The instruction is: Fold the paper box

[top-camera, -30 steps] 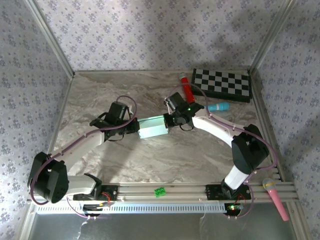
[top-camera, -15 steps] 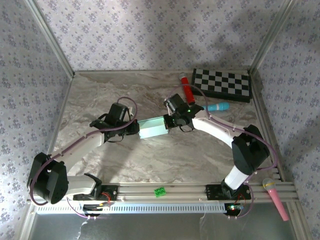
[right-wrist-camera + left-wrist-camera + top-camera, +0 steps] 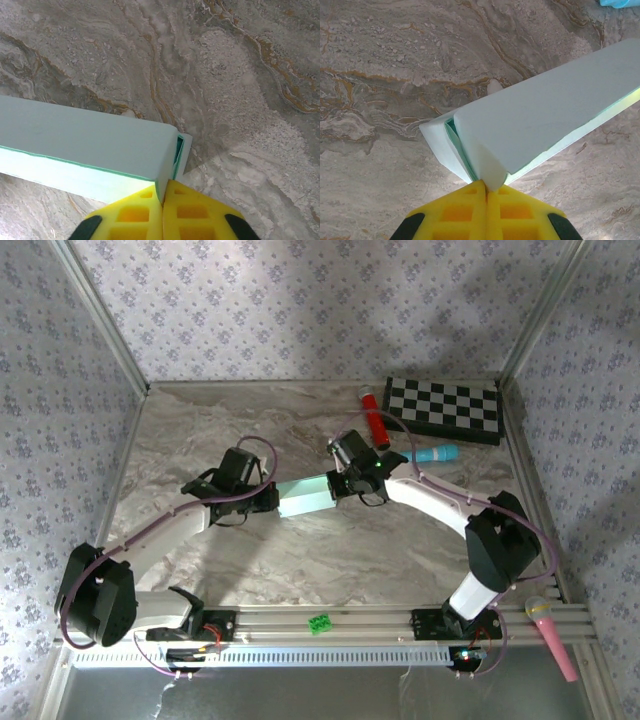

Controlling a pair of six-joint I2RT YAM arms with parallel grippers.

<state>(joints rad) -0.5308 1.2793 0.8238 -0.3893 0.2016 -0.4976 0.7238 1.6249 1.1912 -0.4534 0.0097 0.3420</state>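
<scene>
No readable text, label, brand, number or sign is showing on anything in these views.

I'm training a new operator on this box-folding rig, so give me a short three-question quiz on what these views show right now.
1. True or false: the left gripper and the right gripper each pinch one end of the paper box.
2. Which thing lies in the far right corner of the table? A) checkerboard B) bowl C) scissors
3. Fill in: the toy microphone lying on the near rail is ____ in colour.
Key: 1 true; 2 A; 3 pink.
</scene>
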